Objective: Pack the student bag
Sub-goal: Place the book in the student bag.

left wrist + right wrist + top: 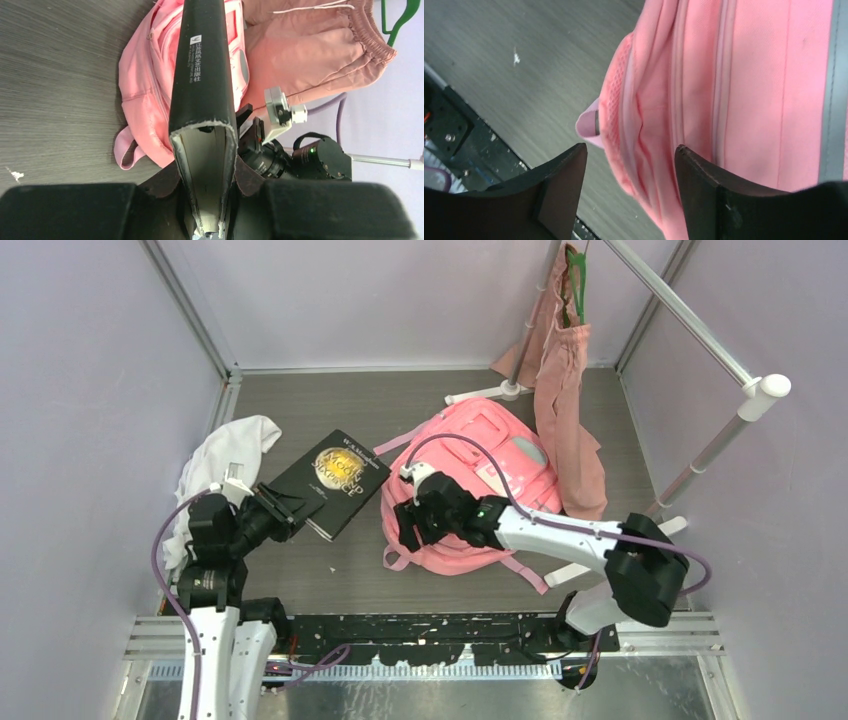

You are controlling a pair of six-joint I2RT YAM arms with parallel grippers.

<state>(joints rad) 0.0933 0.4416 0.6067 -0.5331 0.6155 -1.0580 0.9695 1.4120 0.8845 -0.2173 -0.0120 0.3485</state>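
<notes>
The pink student bag (480, 470) lies flat mid-table, also in the left wrist view (145, 95) and filling the right wrist view (744, 90). A black book with a gold emblem (330, 480) sits to the bag's left. My left gripper (275, 512) is shut on the book's near corner; the left wrist view shows the book (202, 65) edge-on between the jaws. My right gripper (412, 525) hovers at the bag's near-left edge. It is open, and the bag's edge fold lies in the gap between its fingers (559, 185) without touching them.
A white cloth (225, 455) lies at the left, beside the left arm. A dusty-pink pair of trousers (565, 390) hangs on a green hanger (575, 280) from a white rack (700, 330) at the back right. Pale lavender walls close in three sides.
</notes>
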